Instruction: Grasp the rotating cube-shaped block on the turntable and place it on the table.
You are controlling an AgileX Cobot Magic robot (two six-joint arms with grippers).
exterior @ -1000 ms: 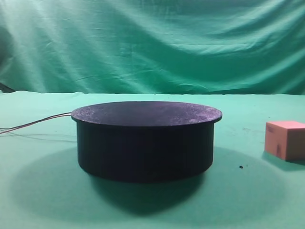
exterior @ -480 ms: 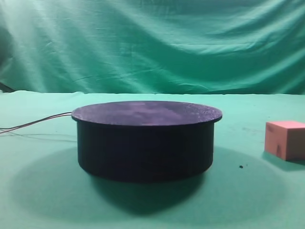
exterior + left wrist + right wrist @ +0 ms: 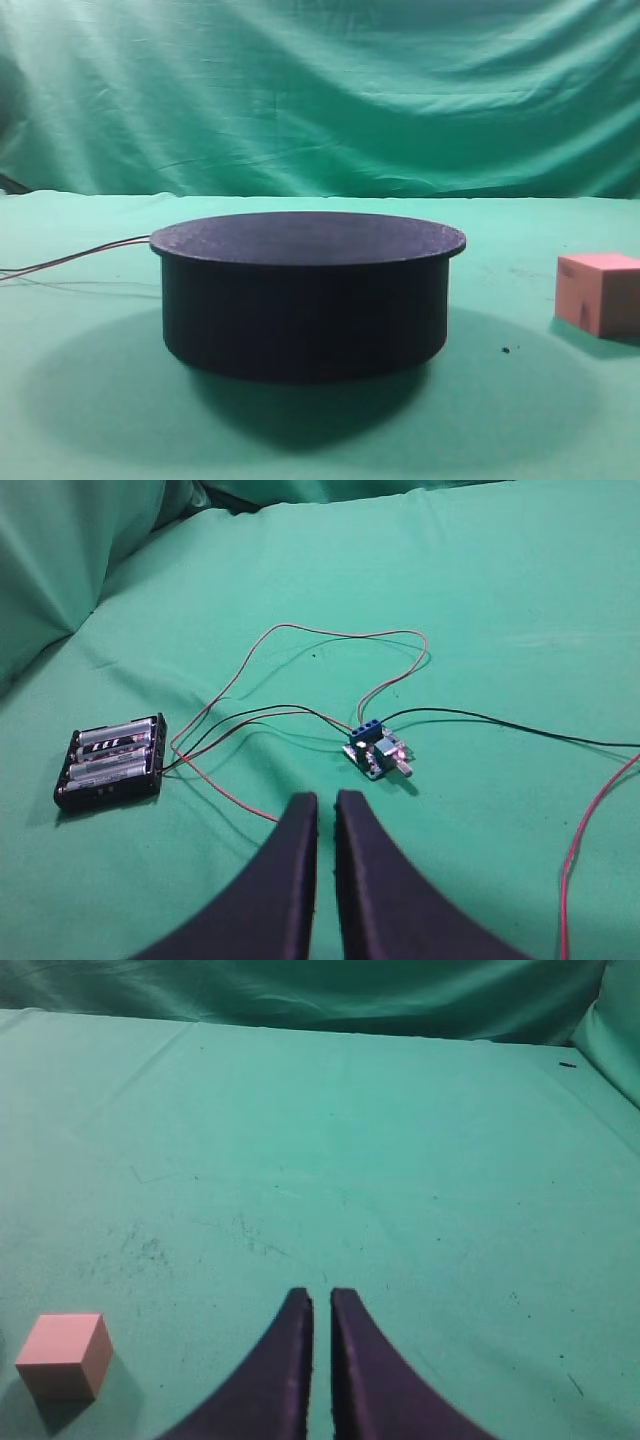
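The salmon-pink cube-shaped block (image 3: 600, 292) rests on the green table (image 3: 520, 420) at the right edge of the exterior view, apart from the dark turntable (image 3: 305, 295), whose top is bare. The block also shows at the lower left of the right wrist view (image 3: 65, 1355). My right gripper (image 3: 321, 1298) is shut and empty, above the cloth, to the right of the block. My left gripper (image 3: 326, 800) is shut and empty over the cloth near the wires. Neither gripper shows in the exterior view.
In the left wrist view a black battery pack (image 3: 110, 762) and a small blue circuit board (image 3: 377, 751) lie on the cloth, joined by red and black wires (image 3: 330, 635). Wires (image 3: 70, 260) leave the turntable to the left. A green backdrop (image 3: 320, 90) hangs behind.
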